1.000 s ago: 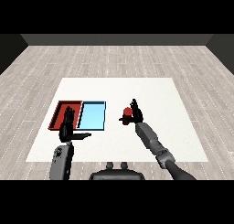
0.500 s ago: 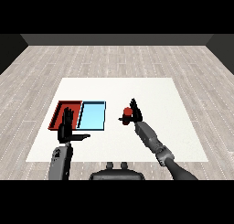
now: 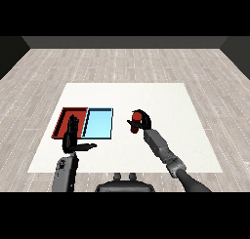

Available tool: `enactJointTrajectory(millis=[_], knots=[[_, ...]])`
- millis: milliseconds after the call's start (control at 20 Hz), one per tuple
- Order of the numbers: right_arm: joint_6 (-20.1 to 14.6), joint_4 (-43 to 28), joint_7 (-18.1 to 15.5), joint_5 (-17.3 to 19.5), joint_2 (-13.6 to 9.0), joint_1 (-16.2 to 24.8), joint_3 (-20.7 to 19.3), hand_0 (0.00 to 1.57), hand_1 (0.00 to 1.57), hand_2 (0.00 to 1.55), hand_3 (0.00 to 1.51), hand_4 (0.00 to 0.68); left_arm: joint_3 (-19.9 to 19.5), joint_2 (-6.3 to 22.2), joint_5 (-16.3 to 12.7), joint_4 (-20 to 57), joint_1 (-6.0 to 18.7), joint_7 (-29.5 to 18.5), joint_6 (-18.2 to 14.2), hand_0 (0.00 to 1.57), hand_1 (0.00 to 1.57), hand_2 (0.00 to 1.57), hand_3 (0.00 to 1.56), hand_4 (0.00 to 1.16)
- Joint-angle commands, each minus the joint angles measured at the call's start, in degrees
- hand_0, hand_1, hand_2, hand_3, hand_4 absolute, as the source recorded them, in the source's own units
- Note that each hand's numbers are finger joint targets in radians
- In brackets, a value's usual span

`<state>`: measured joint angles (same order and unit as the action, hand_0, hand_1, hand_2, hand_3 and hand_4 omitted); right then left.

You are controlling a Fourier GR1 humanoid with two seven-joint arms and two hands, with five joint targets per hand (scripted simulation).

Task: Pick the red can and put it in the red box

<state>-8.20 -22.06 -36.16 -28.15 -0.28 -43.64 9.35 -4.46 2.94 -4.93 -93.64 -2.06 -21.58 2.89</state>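
The red can [image 3: 137, 116] stands on the white table to the right of the two trays. My right hand [image 3: 145, 124] is against its right side, with fingers and thumb curled round it, so only parts of the can show. The red tray [image 3: 62, 118] lies at the left with the light blue tray [image 3: 99, 124] touching its right side. My left hand [image 3: 72, 138] is open, fingers straight up and thumb out to the right, over the red tray's near edge.
The white table [image 3: 161, 99] spreads out behind and to the right of the can. Grey plank floor surrounds it. My right forearm [image 3: 163, 152] runs from the lower right up to the can.
My right hand's fingers, which stood upright beside the can, have curled round it. The left hand has hardly moved.
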Motion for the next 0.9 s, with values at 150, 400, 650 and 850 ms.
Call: enactJointTrajectory(millis=[150, 400, 650, 850], knots=[[-5.6, -3.0, 3.6, 3.1, -1.0, -1.5, 2.1, 1.48, 1.48, 1.46, 1.43, 0.664, 1.4, -1.6, 3.1, 2.3, 2.7, -0.1, -3.1, 0.00, 0.00, 0.00, 0.00, 0.00], [-5.8, -8.8, 2.5, 5.8, 0.0, 3.5, 2.5, 1.47, 1.47, 1.46, 1.42, 0.651, 1.1, -0.5, 1.2, -0.8, -3.7, -2.1, 0.4, 0.00, 0.00, 0.00, 0.00, 0.00], [-7.1, -8.9, 0.8, 6.5, 0.2, 1.8, 1.7, 1.44, 1.44, 1.44, 1.41, 0.653, -0.4, 1.3, 0.4, 6.5, 5.7, -0.4, 1.5, 0.00, 0.00, 0.00, 0.00, 0.00], [-12.1, -19.6, 3.6, 4.0, 0.3, 4.7, 6.2, 1.43, 1.43, 1.44, 1.41, 0.649, 2.0, -0.6, 4.5, 7.8, 7.0, 0.4, -1.9, 0.00, 0.00, 0.00, 0.00, 0.00]])
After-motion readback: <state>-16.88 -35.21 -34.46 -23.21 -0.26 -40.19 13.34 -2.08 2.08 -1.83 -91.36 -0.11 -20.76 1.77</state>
